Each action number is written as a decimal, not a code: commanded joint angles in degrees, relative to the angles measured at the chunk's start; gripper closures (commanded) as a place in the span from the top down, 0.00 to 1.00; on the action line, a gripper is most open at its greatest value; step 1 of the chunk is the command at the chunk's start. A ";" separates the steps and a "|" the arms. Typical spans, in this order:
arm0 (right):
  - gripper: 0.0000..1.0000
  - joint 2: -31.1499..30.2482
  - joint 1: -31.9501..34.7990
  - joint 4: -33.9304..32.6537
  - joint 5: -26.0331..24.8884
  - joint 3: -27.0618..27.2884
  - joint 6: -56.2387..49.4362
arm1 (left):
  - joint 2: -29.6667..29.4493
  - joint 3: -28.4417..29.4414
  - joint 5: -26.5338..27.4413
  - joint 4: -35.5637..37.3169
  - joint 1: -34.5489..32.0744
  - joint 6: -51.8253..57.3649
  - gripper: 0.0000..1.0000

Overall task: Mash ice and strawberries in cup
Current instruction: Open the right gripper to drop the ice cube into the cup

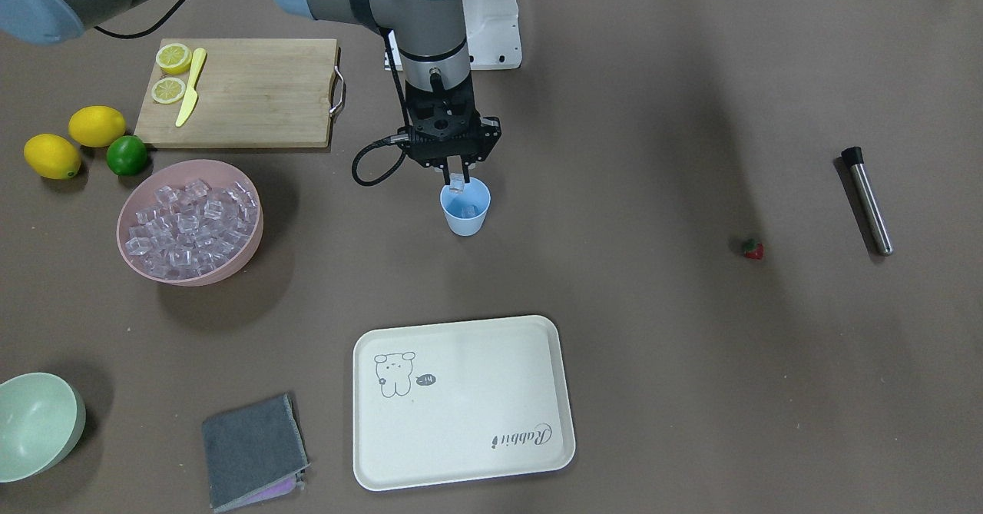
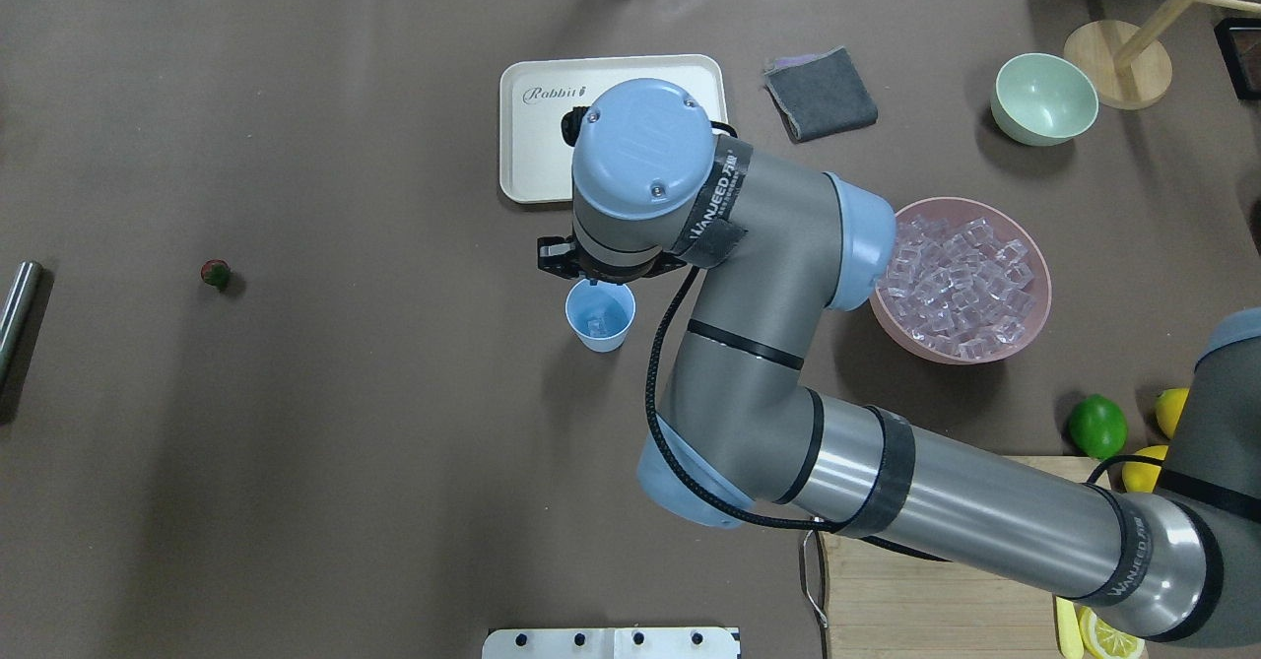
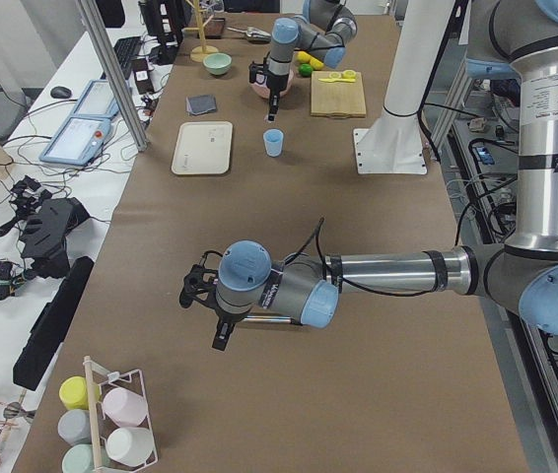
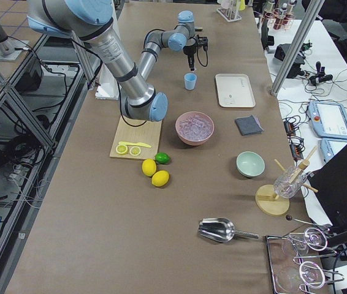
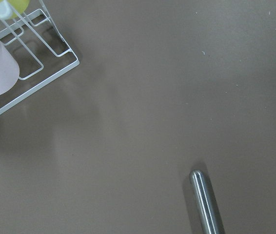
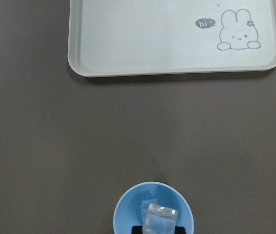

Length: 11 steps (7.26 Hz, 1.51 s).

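The light-blue cup (image 1: 465,213) stands mid-table, also in the overhead view (image 2: 600,319) and the right wrist view (image 6: 128,209). My right gripper (image 1: 457,180) hangs just over its rim, shut on a clear ice cube (image 6: 161,220). Another cube (image 6: 147,204) lies inside the cup. More ice (image 1: 192,218) fills the pink bowl (image 1: 123,226). The tiny strawberry (image 1: 753,250) lies alone on the table, far from the cup. My left gripper (image 3: 220,340) shows only in the exterior left view, low over the table by a steel rod (image 5: 206,202); I cannot tell its state.
A cream tray (image 1: 461,422) lies near the cup. A cutting board (image 1: 253,91) with lemon halves and a yellow knife, two lemons, a lime (image 1: 127,154), a pale-green bowl (image 1: 34,426) and a grey cloth (image 1: 249,449) lie on my right side. A wire cup rack (image 5: 35,63) stands near the left wrist.
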 commanded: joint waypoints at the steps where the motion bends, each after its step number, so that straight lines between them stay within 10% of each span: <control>1: 0.23 1.06 -0.74 0.91 -1.05 -2.28 0.36 | 0.47 -0.11 -0.07 -0.12 0.00 0.00 0.98; 4: 0.25 -0.17 -1.44 5.48 -1.05 -4.13 0.54 | 0.64 -0.02 -0.07 -0.12 0.00 0.09 0.98; 7: 0.73 -1.05 -1.44 5.49 -1.31 -3.70 0.02 | 0.64 -0.02 -0.07 -0.12 -0.09 0.09 0.98; 11: 0.74 -10.86 3.11 4.00 1.14 6.46 -6.63 | 0.64 -0.02 -0.07 -0.12 -0.09 0.09 0.98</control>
